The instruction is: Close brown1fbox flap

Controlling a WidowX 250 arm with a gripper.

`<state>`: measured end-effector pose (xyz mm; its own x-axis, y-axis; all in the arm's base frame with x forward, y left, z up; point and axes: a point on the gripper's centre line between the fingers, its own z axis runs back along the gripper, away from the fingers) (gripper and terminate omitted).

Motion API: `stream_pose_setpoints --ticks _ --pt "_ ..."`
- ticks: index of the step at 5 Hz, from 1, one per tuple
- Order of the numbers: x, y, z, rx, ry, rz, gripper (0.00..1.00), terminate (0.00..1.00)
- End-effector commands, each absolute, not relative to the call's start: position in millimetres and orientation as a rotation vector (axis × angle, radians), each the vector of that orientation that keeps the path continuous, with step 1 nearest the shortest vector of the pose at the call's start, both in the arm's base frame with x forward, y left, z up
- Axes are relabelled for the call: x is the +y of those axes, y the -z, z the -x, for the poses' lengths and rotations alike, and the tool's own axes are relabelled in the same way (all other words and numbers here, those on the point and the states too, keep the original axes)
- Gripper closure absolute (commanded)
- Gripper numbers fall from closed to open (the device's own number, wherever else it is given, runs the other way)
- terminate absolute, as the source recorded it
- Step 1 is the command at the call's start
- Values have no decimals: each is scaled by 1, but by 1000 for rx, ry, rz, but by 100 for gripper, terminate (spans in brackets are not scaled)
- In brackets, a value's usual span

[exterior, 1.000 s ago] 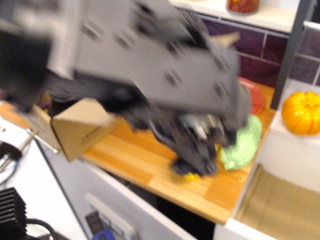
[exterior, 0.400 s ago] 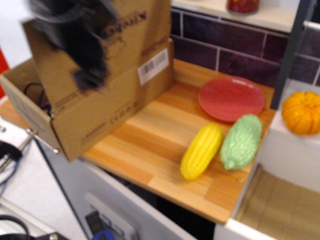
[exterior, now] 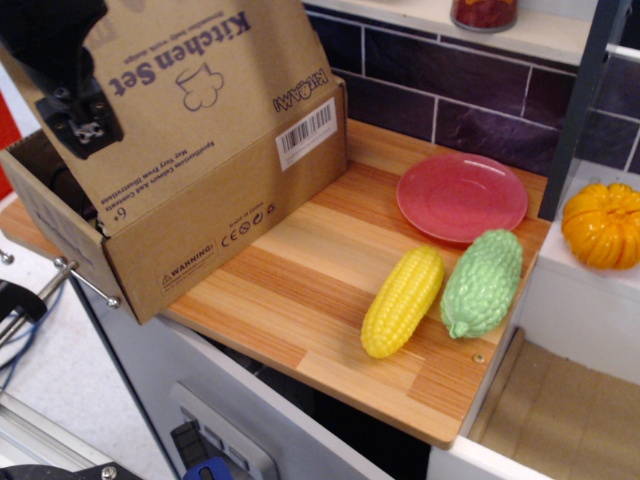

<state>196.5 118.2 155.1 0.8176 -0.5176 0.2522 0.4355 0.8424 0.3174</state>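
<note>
The brown cardboard box point(exterior: 215, 235) sits on the left end of the wooden counter, with small black warning and recycling marks on its side. Its large flap point(exterior: 200, 85) stands tilted over the opening, showing purple "Kitchen Set" lettering; a white barcode is on the box's side below it. My black gripper point(exterior: 82, 122) is at the top left, in front of the flap's left part, near its edge. I cannot tell whether its jaws are open or shut. Part of the box's inside shows dark at the left.
A yellow corn cob point(exterior: 403, 300) and a green vegetable point(exterior: 484, 282) lie on the wooden counter point(exterior: 300, 290). A red plate point(exterior: 462, 196) lies behind them. An orange pumpkin point(exterior: 603, 225) sits on a white ledge at the right. A metal handle point(exterior: 80, 280) sticks out below the box.
The arm, which filled the view a second ago, has swung up and left to the box. The flap now leans further over the opening, its printed face in sharp view.
</note>
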Motion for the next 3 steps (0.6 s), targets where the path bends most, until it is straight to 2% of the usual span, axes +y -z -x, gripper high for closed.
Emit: stream_pose_setpoints --ticks 1,2,3 --pt "157 -147 -211 -357 569 -221 0 0" --pt "168 -123 -206 -321 531 -115 0 0" --pt "158 -114 -199 -341 490 -96 0 100"
